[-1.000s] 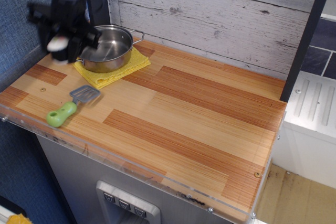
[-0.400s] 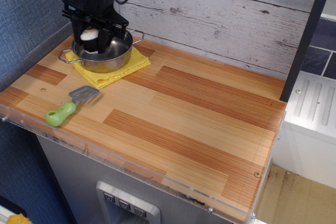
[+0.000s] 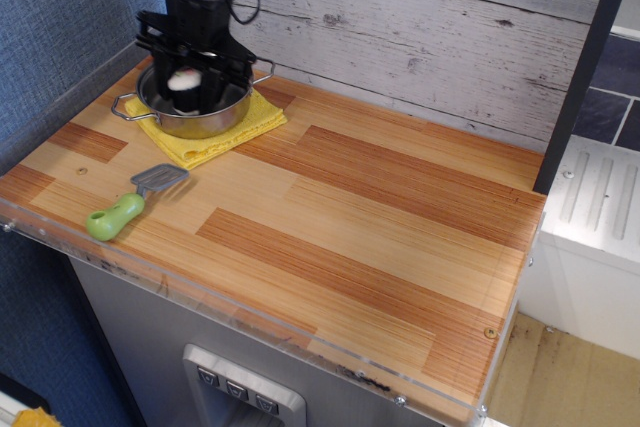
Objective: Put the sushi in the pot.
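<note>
I see the wooden desk [image 3: 380, 207] first. On its far left corner a yellow cloth [image 3: 225, 137] lies under the steel pot [image 3: 195, 119], likely to stop it sliding. My gripper [image 3: 186, 80] hangs right over the pot. Its fingers pinch the sushi [image 3: 184, 79] so it can drop inside. The green-handled spatula [image 3: 125, 207] lies near, untouched.

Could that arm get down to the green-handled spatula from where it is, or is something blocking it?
Probably yes. The spatula lies alone on bare counter, in front of the pot and yellow cloth. But the gripper holds the sushi over the pot.
</note>
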`<action>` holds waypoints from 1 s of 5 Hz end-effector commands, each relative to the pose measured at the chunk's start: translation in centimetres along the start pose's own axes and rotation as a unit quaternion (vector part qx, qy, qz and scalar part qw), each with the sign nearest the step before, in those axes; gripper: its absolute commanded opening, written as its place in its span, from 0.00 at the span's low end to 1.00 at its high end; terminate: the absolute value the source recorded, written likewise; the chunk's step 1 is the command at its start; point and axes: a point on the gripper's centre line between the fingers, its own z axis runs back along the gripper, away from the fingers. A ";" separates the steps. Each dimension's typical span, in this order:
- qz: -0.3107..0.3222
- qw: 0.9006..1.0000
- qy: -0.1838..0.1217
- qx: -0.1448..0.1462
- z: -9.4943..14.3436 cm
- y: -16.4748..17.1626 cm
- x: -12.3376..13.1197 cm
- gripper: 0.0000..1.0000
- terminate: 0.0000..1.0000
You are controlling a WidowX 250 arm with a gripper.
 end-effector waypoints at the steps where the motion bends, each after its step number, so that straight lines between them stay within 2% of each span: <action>1: 0.008 1.000 -0.023 -0.007 2.0 -0.6 0.8 1.00 0.00; 2: 0.004 1.000 -0.022 -0.003 2.3 -0.6 0.8 1.00 0.00; 3: 0.010 0.999 -0.034 -0.003 3.3 -0.1 0.8 1.00 0.00; 5: 0.037 0.995 -0.092 0.013 8.2 1.7 0.3 1.00 0.00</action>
